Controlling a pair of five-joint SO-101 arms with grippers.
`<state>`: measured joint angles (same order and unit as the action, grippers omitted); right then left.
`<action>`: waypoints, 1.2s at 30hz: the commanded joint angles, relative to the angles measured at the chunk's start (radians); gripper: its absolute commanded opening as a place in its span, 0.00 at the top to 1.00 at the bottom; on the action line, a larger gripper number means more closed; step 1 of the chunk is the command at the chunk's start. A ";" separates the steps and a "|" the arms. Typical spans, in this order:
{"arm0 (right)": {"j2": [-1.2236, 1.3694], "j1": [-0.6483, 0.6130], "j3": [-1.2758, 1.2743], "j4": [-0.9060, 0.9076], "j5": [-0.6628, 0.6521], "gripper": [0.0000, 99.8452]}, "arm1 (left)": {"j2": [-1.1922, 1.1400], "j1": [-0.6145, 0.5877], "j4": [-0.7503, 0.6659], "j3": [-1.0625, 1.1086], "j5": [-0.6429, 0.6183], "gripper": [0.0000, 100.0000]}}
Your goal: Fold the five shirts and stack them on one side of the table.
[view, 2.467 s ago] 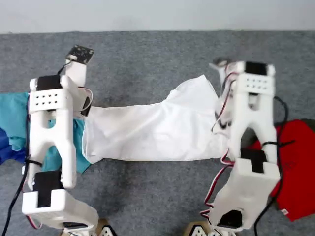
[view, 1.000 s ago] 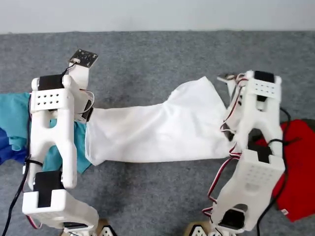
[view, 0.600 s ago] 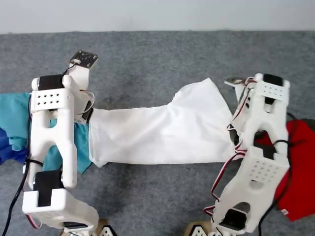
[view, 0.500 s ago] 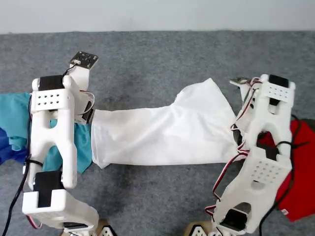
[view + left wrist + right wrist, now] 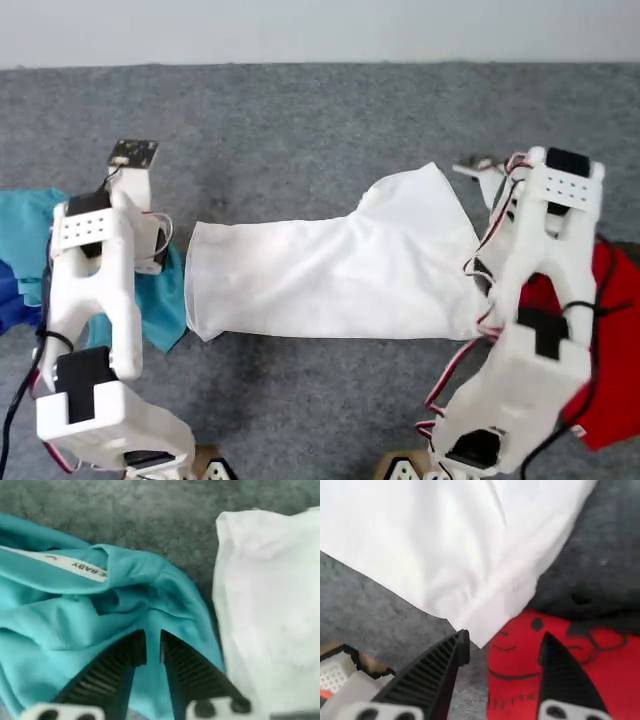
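L gripper (image 5: 152,642): fingers nearly together, only a thin slit btwn them, nothing in it. It hangs right over the teal shirt (image 5: 75,625), tips low at the cloth; contact can't be told. The teal shirt is rumpled, w/ a pale neck band across one fold. Just beside it is the end of the white shirt (image 5: 270,605); a dark strip of table shows btwn the two farther out, and the edges meet closer to the fingers.

R gripper (image 5: 505,640): fingers partly open, holding nothing. It sits above the spot where the white shirt's (image 5: 445,540) edge meets the red shirt (image 5: 580,680). The red shirt has black print on it. A dark grey cloth (image 5: 600,570) lies against the red shirt and the white one.

High view: the white shirt (image 5: 330,280) lies flat as a long band across the mid table, btwn the L arm (image 5: 90,270) and R arm (image 5: 545,260), w/ one corner reaching toward the far side near the R arm. The teal shirt (image 5: 165,300) is under the L arm at the left side, w/ a dark blue cloth (image 5: 8,300) at the view's edge. The red shirt (image 5: 610,370) is at the right side, partly under the R arm. The table (image 5: 300,120) has a grey felt-like top.
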<state>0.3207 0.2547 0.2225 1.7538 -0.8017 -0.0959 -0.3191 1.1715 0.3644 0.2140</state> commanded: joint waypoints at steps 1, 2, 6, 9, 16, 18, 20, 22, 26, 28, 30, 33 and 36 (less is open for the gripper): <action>-0.170 -0.013 0.003 0.044 0.063 0.77 | 0.005 -0.058 -0.164 0.064 -0.006 0.94; -0.199 -0.013 0.003 0.044 0.078 0.77 | 0.005 -0.075 -0.209 0.088 -0.005 0.94; -0.295 -0.013 0.003 0.044 0.101 0.77 | 0.005 -0.153 -0.365 0.154 0.025 0.94; -0.349 -0.021 0.003 0.041 0.101 0.77 | -0.012 -0.218 -0.486 0.191 0.034 0.94; -0.404 -0.065 0.003 0.041 0.138 0.77 | -0.195 -0.451 -0.620 0.114 0.031 0.94; -0.403 -0.082 0.002 0.041 0.169 0.77 | -0.230 -0.534 -0.615 0.038 0.029 0.94; -0.403 -0.105 0.002 0.041 0.181 0.77 | -0.250 -0.601 -0.572 -0.047 0.029 0.94; -0.403 -0.131 0.002 0.041 0.186 0.77 | -0.252 -0.644 -0.499 -0.139 0.029 0.94; -0.403 -0.180 -0.012 0.041 0.186 0.77 | -0.252 -0.655 -0.218 -0.358 0.028 0.94; -0.403 -0.199 -0.031 0.041 0.187 0.77 | -0.252 -0.601 0.006 -0.463 0.028 0.94; -0.403 -0.209 -0.044 0.039 0.187 0.77 | -0.252 -0.512 0.241 -0.558 0.028 0.94; -0.403 -0.206 -0.046 0.039 0.187 0.77 | -0.252 -0.353 0.523 -0.668 0.029 0.94; -0.403 -0.202 -0.046 0.039 0.187 0.77 | -0.235 -0.226 0.588 -0.668 -0.003 0.94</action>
<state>-0.0414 0.0568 0.1734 1.7553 -0.6252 -0.3567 -0.6659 1.6410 -0.2677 0.2371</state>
